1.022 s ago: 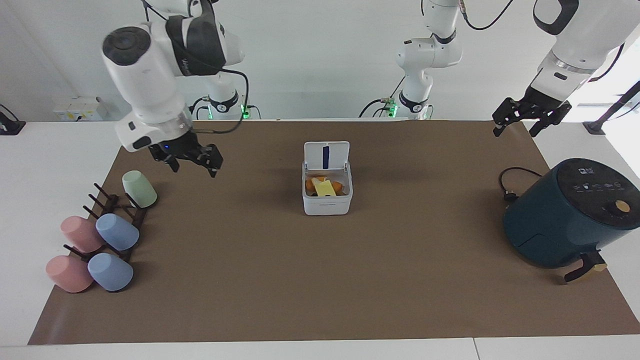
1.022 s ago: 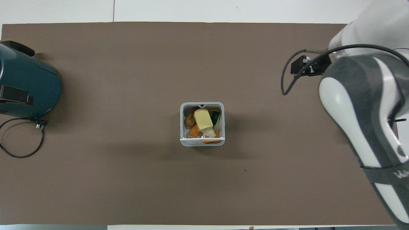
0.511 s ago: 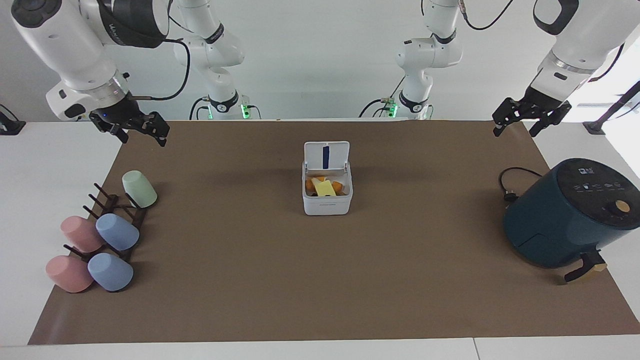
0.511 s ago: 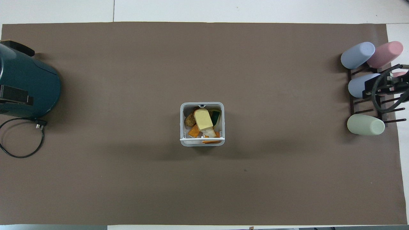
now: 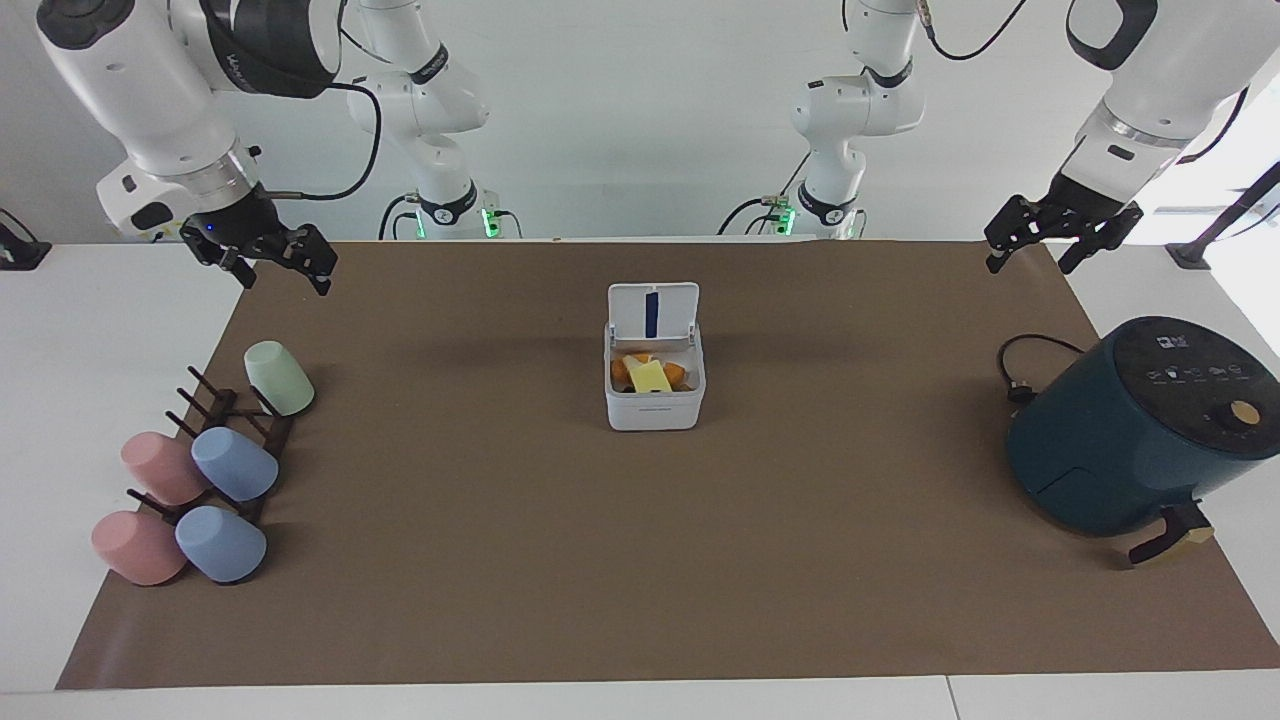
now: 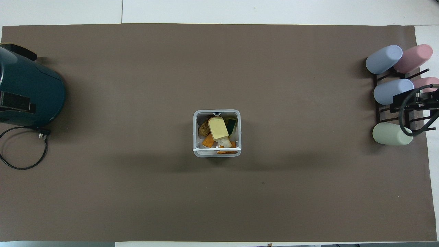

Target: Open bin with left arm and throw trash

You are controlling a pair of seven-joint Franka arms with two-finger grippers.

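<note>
Left gripper point(image 5: 1060, 245) hung up in the air over the mat's corner at the left arm's end of the table, close to the robots' edge; you could see its fingers point(image 5: 1000, 240) spread wide w/ nothing between them. Its arm was waiting. Just below it on the mat lay the black cord point(image 5: 1020, 365) of the dark teal air fryer point(image 5: 1130, 430), which sat at that same end.

Right gripper point(image 5: 268, 258) hung over the mat's corner at the right arm's end, also by the robots' edge, fingers point(image 5: 322, 270) apart & empty. Under it, farther from the robots, the cup rack point(image 5: 235, 420) held a green cup point(image 5: 279, 378), two blue cups point(image 5: 234, 464) and two pink cups point(image 5: 160, 467), all lying tilted on the pegs.

You had the bin point(image 5: 655, 405) in the mid of the brown mat point(image 5: 640, 580), well apart from both grippers, roughly between them and farther from the robots than either corner. Lid point(image 5: 653, 311) stood upright on the robots' side, blue stripe showing inside. Trash point(image 6: 218, 132) lay in the bin: pale yellow block point(image 6: 218, 127) on top, orange pcs point(image 6: 208, 140) beneath, a brownish lump and a dark green bit beside it. Overhead view showed only a bit of the right arm's cable and black wrist over the rack.
</note>
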